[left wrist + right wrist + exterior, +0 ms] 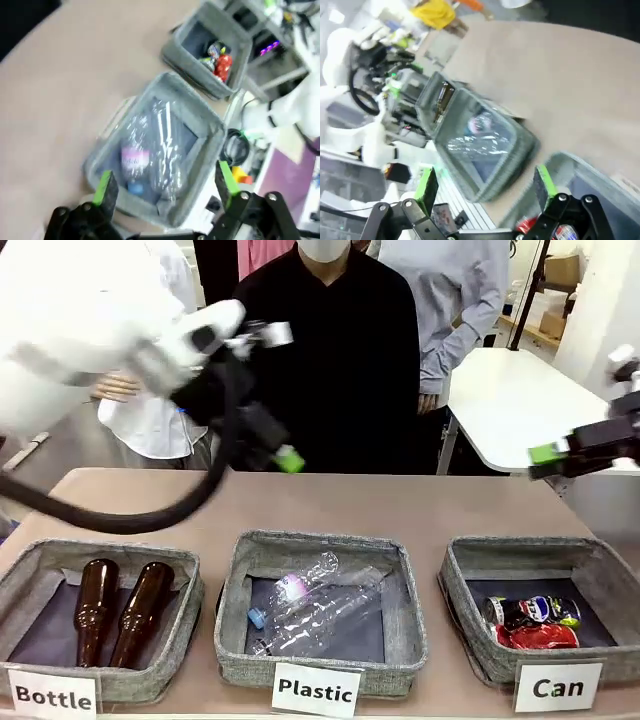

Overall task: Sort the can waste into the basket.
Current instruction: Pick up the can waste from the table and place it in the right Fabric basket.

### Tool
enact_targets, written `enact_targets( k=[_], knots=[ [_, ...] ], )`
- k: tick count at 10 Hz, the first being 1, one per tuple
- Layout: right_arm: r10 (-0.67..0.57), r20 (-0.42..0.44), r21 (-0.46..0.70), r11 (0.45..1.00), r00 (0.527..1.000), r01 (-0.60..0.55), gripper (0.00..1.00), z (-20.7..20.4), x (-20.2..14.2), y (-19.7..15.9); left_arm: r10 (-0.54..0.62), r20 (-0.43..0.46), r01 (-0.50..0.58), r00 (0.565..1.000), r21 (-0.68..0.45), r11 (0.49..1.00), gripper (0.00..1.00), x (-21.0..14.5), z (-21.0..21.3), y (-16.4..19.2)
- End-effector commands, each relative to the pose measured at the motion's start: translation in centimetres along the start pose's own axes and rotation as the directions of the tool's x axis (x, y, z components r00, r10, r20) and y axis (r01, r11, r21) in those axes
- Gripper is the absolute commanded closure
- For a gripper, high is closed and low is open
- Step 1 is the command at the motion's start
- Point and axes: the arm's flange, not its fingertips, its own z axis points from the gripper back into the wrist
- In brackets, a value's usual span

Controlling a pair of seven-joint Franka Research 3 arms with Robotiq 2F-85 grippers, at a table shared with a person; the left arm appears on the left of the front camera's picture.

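A: The can waste is where we want it: the dark Pepsi can [530, 610] and the red can [540, 636] lie crushed and touching on the dark bottom of the Can basket [470, 585], toward its front.

B: So what is left for us to do well?

A: We judge only a clean retreat. Our left gripper [270, 445] hangs wide open and empty, well away from the Can basket, above the far side of the surface [400, 505] behind the Plastic basket [235, 580]. Our right gripper [560, 455] is wide open and empty too, above and behind the Can basket.

B: Any hazard?

A: We should keep both arms high, so no finger catches the Can basket's soft rim or tips the bottles in the baskets beside it.
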Motion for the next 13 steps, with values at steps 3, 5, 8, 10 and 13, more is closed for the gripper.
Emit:
enact_targets(
  k=[3, 5, 8, 10, 13],
  knots=[
    [-0.222, 0.100, 0.094, 0.973, 0.970, 0.213, 0.00, -4.5, 1.9, -0.6, 0.532, 0.262, -0.486, 0.805, -0.222, 0.845, 0.00, -12.8, 8.1, 8.8],
    [-0.313, 0.122, 0.066, 0.949, 0.942, 0.307, 0.00, -3.5, 2.8, -2.4, 0.693, 0.376, -0.591, 0.615, -0.362, 0.721, 0.00, -20.1, 10.2, 12.9],
    [-0.251, 0.095, 0.077, 0.967, 0.963, 0.244, 0.00, -4.2, 1.6, -2.3, 0.652, 0.278, -0.589, 0.705, -0.283, 0.757, 0.00, -17.9, 10.1, 12.8],
    [-0.251, 0.095, 0.077, 0.967, 0.963, 0.244, 0.00, -4.2, 1.6, -2.3, 0.652, 0.278, -0.589, 0.705, -0.283, 0.757, 0.00, -17.9, 10.1, 12.8],
    [-0.251, 0.095, 0.077, 0.967, 0.963, 0.244, 0.00, -4.2, 1.6, -2.3, 0.652, 0.278, -0.589, 0.705, -0.283, 0.757, 0.00, -17.9, 10.1, 12.8]
  ],
)
